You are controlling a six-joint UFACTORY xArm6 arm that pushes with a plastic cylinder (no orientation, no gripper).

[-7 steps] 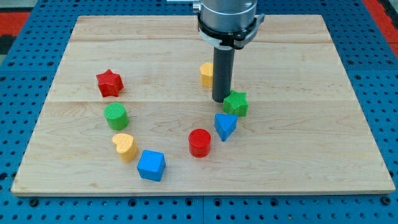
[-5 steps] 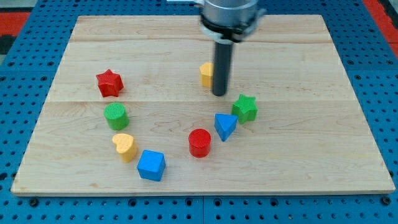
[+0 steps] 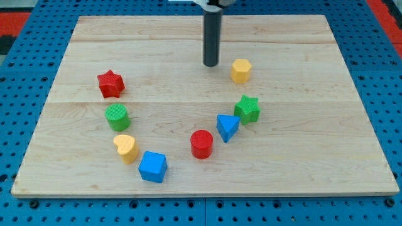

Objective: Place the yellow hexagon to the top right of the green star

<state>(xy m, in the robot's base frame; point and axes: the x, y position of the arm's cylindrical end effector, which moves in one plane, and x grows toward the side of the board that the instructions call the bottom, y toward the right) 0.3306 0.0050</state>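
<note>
Pale wood makes up the board (image 3: 301, 157), which lies on a blue pegboard bench (image 3: 25, 207) and fills most of the view. Toward the board's top edge, right of its middle, sits the yellow hexagon (image 3: 240, 71). The green star (image 3: 247, 108) lies just below it, nearer the bottom edge and a touch farther toward the right edge, apart from it with bare wood between. My tip (image 3: 211, 64) rests on the board just to the left of the yellow hexagon, near it but with a gap, and it stands well above the green star; the dark rod rises straight up from there and leaves the view at the top edge. No claw exists on this rod, so it holds nothing and touches no block. Just beside the green star, down and to its left, stands the blue triangle (image 3: 227, 127), and farther down-left is the red cylinder (image 3: 201, 144), close to the triangle. Toward the bottom-left corner lies the blue cube (image 3: 152, 166), with the yellow heart (image 3: 125, 147) just beside it on the upper left. Above the heart stands the green cylinder (image 3: 117, 117), and above that, toward the left edge, the red star (image 3: 110, 83)
</note>
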